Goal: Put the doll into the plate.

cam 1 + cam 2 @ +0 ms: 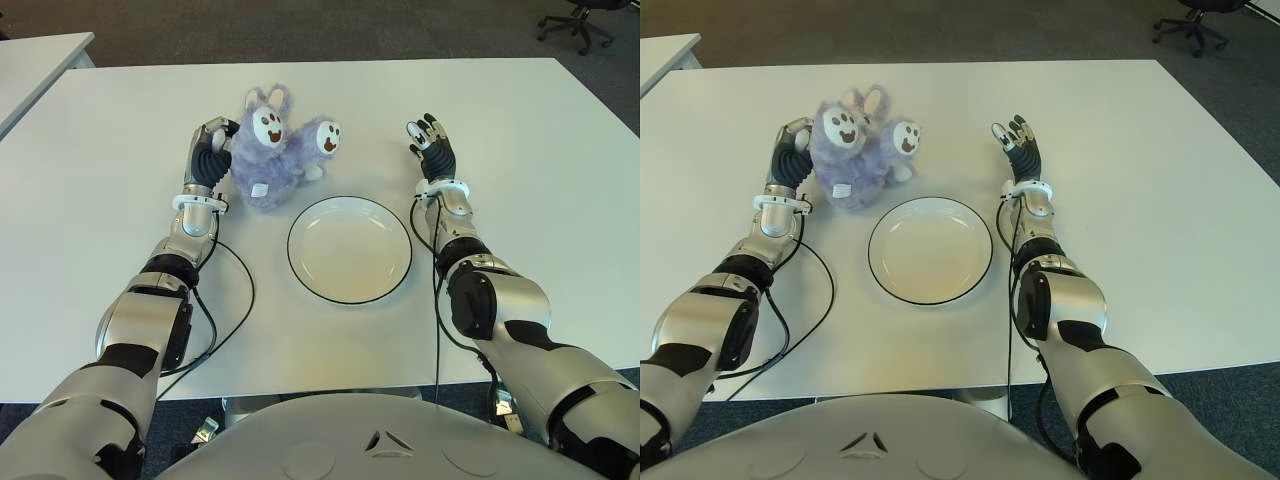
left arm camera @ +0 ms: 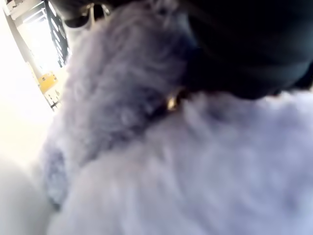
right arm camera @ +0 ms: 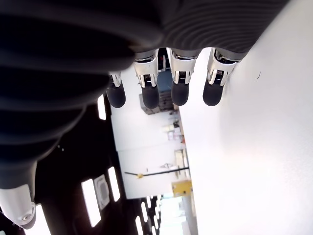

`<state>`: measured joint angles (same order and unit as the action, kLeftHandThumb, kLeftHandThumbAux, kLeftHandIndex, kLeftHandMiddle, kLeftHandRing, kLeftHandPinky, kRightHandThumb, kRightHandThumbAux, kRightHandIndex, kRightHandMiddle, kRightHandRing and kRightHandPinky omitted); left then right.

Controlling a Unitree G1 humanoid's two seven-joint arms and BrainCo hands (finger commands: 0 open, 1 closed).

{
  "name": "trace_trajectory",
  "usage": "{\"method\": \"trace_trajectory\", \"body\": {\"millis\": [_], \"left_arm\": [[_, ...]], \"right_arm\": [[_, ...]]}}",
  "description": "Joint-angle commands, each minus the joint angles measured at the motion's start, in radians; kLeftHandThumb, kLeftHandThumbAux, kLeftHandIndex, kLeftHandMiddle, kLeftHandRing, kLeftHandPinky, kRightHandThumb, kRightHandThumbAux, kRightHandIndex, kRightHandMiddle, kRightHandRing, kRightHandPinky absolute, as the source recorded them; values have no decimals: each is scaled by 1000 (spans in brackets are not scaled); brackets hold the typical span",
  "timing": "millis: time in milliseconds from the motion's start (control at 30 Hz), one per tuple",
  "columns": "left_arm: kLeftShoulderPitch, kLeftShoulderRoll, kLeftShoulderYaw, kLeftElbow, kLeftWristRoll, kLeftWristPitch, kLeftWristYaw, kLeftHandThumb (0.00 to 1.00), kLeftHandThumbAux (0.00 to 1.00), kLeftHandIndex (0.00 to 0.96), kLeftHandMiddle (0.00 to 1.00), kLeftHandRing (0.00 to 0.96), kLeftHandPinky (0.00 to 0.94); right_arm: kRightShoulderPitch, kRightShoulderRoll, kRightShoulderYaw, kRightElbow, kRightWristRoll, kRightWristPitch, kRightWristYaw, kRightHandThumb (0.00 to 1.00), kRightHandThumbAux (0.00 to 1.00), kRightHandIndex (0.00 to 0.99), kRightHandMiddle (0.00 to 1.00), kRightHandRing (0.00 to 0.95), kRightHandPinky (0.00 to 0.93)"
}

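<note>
A fluffy purple doll (image 1: 277, 150) with white paw pads sits on the white table (image 1: 530, 160), just beyond the left rim of the plate. My left hand (image 1: 211, 148) presses against the doll's left side with its fingers curled into the fur. Purple fur (image 2: 161, 161) fills the left wrist view. The white plate (image 1: 349, 250) with a dark rim lies bare at the table's middle. My right hand (image 1: 430, 143) is raised right of the plate, with its fingers (image 3: 178, 90) straight and nothing in them.
A second white table (image 1: 40, 55) stands at the far left. An office chair (image 1: 580, 22) stands on the dark floor beyond the far right corner. Black cables (image 1: 235, 300) loop on the table beside my left forearm.
</note>
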<state>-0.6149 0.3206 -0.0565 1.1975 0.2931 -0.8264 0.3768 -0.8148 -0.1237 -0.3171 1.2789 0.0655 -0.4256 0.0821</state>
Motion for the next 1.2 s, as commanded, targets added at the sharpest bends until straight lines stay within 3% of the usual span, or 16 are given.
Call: {"method": "trace_trajectory", "body": {"millis": [33,367,667,700,767,1200], "left_arm": [[66,-56,-7,38,-7,-8,-23,845,657,396,558,633,638],[64,-65,-2,39,-10,-3,-10,852,649,419,591,739,759],[61,-73,5,40,-13,4,0,855,645,432,592,765,774],[61,-74,7,40,-14,6,2,767,662,441,712,783,791],[61,-76,10,41,-17,11,3,741,666,444,750,789,792],[56,-85,22,41,-12,33,26,736,667,447,789,803,760]], "right_arm": [[74,24,-1,44,7,47,-6,87,580,20,43,40,55],[75,24,-2,44,7,48,-6,87,579,21,44,41,54],[75,25,-3,44,9,49,-5,89,576,20,45,40,55],[75,25,-3,44,9,49,-4,90,575,21,46,42,58],[75,25,-4,44,9,49,-4,91,574,21,46,42,58],[77,23,-2,44,7,47,-5,83,575,23,49,46,62]]}}
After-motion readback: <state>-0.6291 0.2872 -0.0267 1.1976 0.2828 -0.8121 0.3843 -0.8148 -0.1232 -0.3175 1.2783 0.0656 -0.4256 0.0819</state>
